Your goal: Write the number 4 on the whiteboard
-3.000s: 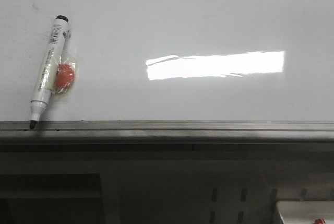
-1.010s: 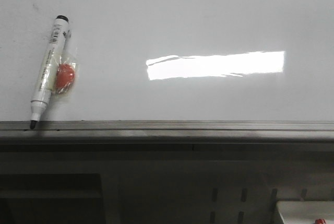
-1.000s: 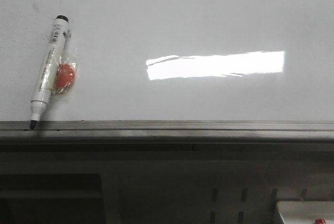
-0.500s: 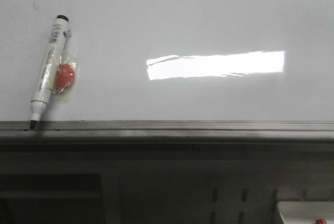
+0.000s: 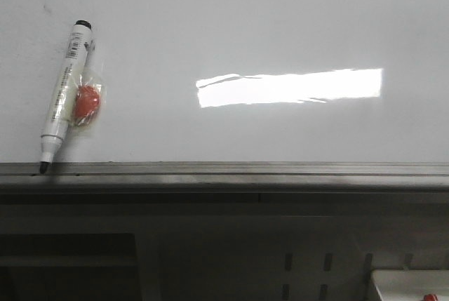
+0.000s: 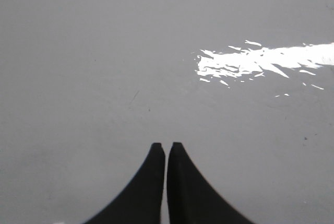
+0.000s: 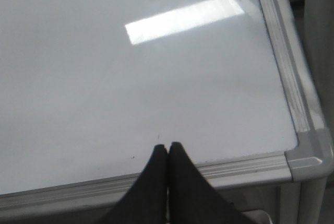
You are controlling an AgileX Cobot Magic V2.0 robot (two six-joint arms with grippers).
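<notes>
Light: a bright rectangular patch of glare (image 5: 290,88) from an overhead lamp, lying on a glossy white surface; in the left wrist view the same glare (image 6: 261,59) looks ragged and broken at its edges
Furniture: below the glare, past a grey metal edge rail (image 5: 224,170), a dark grey metal frame with a flat panel (image 5: 231,245)
Slots: short vertical slots (image 5: 287,262) cut in that grey panel, below and right of the glare
Recess: a dark shadowed opening (image 5: 66,269) in the frame, below and left of the glare
Corner: a pale box edge with small red bits (image 5: 410,287), far below the glare's right end, too cropped to tell
Overall: dim, grey tones apart from the glare
</notes>
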